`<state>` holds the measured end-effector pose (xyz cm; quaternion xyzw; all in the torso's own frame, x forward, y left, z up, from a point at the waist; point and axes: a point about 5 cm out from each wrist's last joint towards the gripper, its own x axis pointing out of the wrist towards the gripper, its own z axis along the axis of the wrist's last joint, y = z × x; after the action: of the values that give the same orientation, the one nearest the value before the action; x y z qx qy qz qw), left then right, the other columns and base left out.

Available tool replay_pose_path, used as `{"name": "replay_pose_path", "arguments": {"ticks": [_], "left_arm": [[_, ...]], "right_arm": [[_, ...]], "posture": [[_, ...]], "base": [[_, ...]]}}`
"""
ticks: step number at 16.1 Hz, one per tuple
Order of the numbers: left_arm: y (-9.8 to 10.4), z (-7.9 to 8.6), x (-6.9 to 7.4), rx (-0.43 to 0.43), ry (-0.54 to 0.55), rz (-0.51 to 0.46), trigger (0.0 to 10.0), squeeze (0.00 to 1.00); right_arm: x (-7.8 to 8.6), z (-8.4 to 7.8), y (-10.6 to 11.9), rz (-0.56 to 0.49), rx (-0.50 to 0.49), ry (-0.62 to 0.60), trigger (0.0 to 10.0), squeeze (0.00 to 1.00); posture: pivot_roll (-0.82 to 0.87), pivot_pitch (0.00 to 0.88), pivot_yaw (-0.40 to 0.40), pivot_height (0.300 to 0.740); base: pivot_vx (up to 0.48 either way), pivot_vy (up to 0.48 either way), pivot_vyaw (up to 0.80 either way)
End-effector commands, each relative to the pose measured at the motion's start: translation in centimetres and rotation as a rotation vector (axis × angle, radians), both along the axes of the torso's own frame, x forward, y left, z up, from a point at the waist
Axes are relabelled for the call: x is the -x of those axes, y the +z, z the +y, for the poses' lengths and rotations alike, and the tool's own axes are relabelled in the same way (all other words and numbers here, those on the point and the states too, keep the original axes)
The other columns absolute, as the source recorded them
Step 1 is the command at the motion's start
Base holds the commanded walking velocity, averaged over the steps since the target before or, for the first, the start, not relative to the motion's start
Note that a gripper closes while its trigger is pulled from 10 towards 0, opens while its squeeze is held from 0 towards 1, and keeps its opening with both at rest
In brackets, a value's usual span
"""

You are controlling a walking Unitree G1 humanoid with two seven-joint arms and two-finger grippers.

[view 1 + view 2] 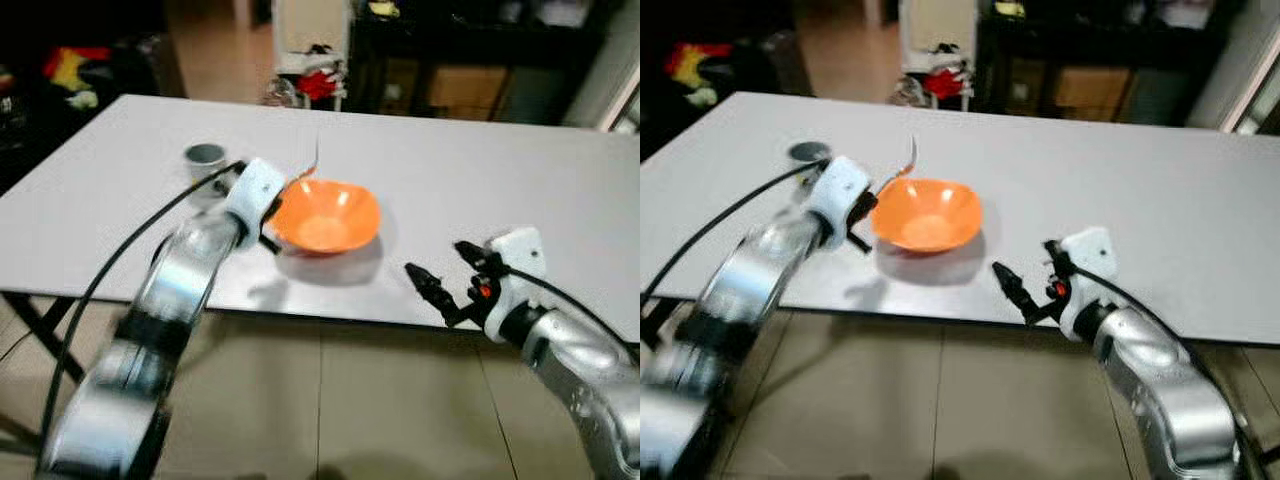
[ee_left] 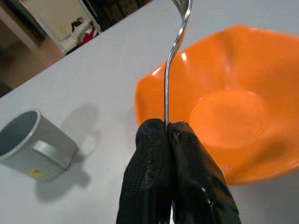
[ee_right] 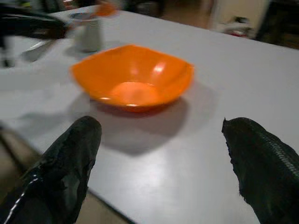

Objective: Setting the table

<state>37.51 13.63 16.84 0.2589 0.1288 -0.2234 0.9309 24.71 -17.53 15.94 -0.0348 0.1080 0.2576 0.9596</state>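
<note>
Cutlery [image 2: 174,56], thin, stiff, light and probably slippery steel, sits pinched by its handle end in the left gripper [image 2: 167,133] beside the orange bowl [image 1: 326,217] on the table [image 1: 500,180], near a grey cup [image 1: 205,156], while the right gripper [image 1: 440,275] hangs spread at the table's edge.

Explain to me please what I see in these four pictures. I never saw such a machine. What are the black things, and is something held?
This is a humanoid robot with two silver arms, each ending in a gripper of two black fingers. The two wide pictures come from cameras on its head, looking down at a white table. The other two come from cameras on its wrists, looking along the fingers.

On the table stand an orange bowl and a grey cup.

The left gripper is shut on a thin metal utensil, whose handle rises beside the bowl's rim. Its end is cut off, so I cannot name it.

The right gripper is open, holds nothing, and hangs at the table's near edge.
</note>
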Motion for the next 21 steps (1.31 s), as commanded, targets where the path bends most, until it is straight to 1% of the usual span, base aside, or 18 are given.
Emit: {"name": "replay_pose_path", "arguments": {"ticks": [1, 2, 3, 4, 6, 7, 10, 15, 16, 17, 18, 20, 21], "left_arm": [[0.0, -0.7, -0.7, -0.039, -0.031, 0.005, 10.0, 0.00], [0.0, -1.0, -1.2, -0.060, -0.050, 0.015, 10.0, 0.00], [0.1, -1.3, -1.5, -0.056, -0.062, 0.028, 10.0, 0.00], [0.1, -1.8, -1.8, -0.069, -0.089, 0.047, 10.0, 0.00], [-0.1, -2.2, -2.3, -0.110, -0.093, 0.083, 10.0, 0.00], [0.0, -2.1, -2.7, -0.154, -0.083, 0.091, 10.0, 0.00], [0.1, -1.9, -2.9, -0.193, -0.072, 0.114, 10.0, 0.00], [0.5, -2.6, -3.1, -0.199, -0.097, 0.127, 10.0, 0.00], [0.5, -2.7, -3.1, -0.195, -0.105, 0.129, 10.0, 0.11], [0.7, -3.0, -3.1, -0.194, -0.119, 0.125, 10.0, 0.51], [0.8, -3.1, -3.1, -0.198, -0.124, 0.122, 10.0, 0.57], [0.7, -3.1, -3.1, -0.202, -0.126, 0.125, 10.0, 0.59], [0.6, -3.1, -3.1, -0.204, -0.126, 0.125, 10.0, 0.59]], "right_arm": [[0.0, 0.1, 0.1, 0.017, 0.001, 0.047, 10.0, 0.00], [0.2, 0.4, 0.2, 0.022, 0.003, 0.091, 10.0, 0.00], [0.2, 0.5, 0.3, 0.026, 0.009, 0.114, 10.0, 0.00], [0.5, 0.9, 0.3, 0.031, 0.018, 0.160, 10.0, 0.00], [0.7, 1.2, 0.1, 0.041, 0.023, 0.186, 10.0, 0.00], [0.8, 1.4, 0.1, 0.042, 0.024, 0.195, 10.0, 0.00], [1.2, 1.6, 0.0, 0.048, 0.026, 0.214, 10.0, 0.00], [1.3, 1.9, -0.2, 0.053, 0.025, 0.244, 10.0, 0.00], [1.4, 1.9, -0.2, 0.053, 0.026, 0.246, 10.0, 0.00], [1.4, 1.9, -0.2, 0.054, 0.028, 0.249, 10.0, 0.00], [1.4, 1.9, -0.3, 0.056, 0.029, 0.250, 10.0, 0.00], [1.4, 1.9, -0.4, 0.059, 0.033, 0.252, 10.0, 0.00], [1.4, 1.9, -0.4, 0.060, 0.034, 0.252, 10.0, 0.00]], "posture": [[0.04, 0.000, -0.015, 0.740], [0.03, 0.000, -0.013, 0.740], [0.03, 0.000, -0.013, 0.740], [0.03, 0.000, -0.013, 0.740], [0.03, 0.000, -0.009, 0.740], [0.01, 0.000, 0.003, 0.740], [0.01, 0.000, 0.011, 0.740], [0.01, 0.000, 0.012, 0.740], [0.02, 0.000, 0.006, 0.740], [0.02, 0.000, 0.006, 0.740], [0.02, 0.000, 0.008, 0.740], [0.02, 0.000, 0.010, 0.740], [0.02, 0.000, 0.010, 0.740]], "base": [[0.000, 0.000, 0.00], [0.000, 0.000, 0.00], [0.000, 0.000, 0.00], [0.000, 0.000, 0.00], [0.000, 0.000, 0.00], [0.000, 0.000, 0.00], [0.000, 0.000, 0.00], [0.000, 0.000, 0.00], [0.000, 0.000, 0.00], [0.000, 0.000, 0.00], [0.000, 0.000, 0.00], [0.000, 0.000, 0.00], [0.000, 0.000, 0.00]]}}
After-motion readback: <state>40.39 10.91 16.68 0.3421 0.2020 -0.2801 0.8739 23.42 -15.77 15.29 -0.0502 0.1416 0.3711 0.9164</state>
